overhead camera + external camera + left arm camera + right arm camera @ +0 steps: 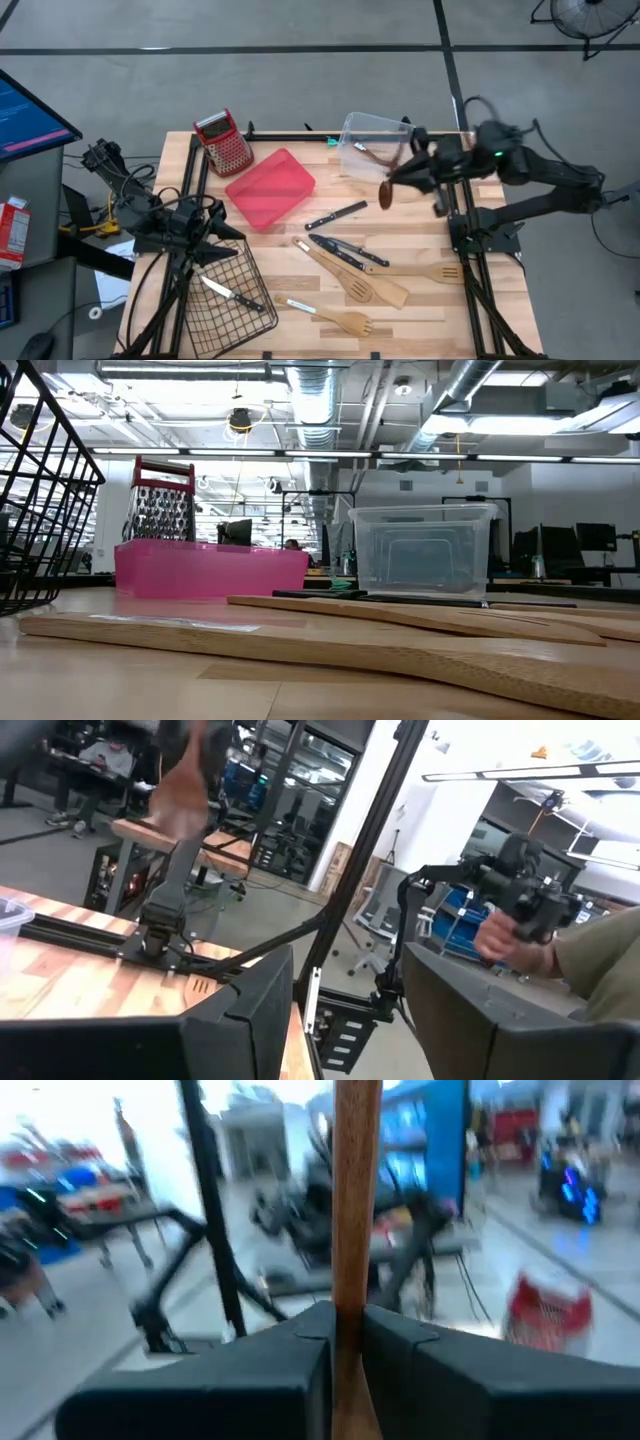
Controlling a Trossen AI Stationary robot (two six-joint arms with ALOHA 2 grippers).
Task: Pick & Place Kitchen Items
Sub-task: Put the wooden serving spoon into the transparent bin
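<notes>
Right gripper [408,170] is up off the table at the far right side, just beside the clear plastic bin [375,142]. Its jaws are pinched tight on the shaft of a dark wooden spoon [385,193]; the right wrist view shows the handle [355,1200] running straight out between the two fingers [290,1350]. In the high view the bowl end hangs out toward the table middle, clear of the bin rim.

Left gripper [215,228] is raised high at the near left, over the edge of the black wire basket [228,290]. Fingers stand partly apart with nothing between them. One black-handled knife [228,293] lies in the basket.

Another dark utensil lies in the clear bin; the rest of the kitchen items lie on the bare wood: two knives [340,252] mid-table, another knife [336,215] near the red tray [270,187], light wooden turners and spatulas [365,285] crossing each other, one slotted piece [335,320] toward the front edge. Box grater [224,142] stands at the far left, untouched.

Handling judgement: the spoon looks light, rigid, dry wood, so little risk of slip or breakage. Held along the shaft with the bowl cantilevered, it may swing or pivot if the pinch is off balance. The flat turners look harder to lift; take them across the narrow handle. Knives: take the black handle, since the blade looks thin and slick.
</notes>
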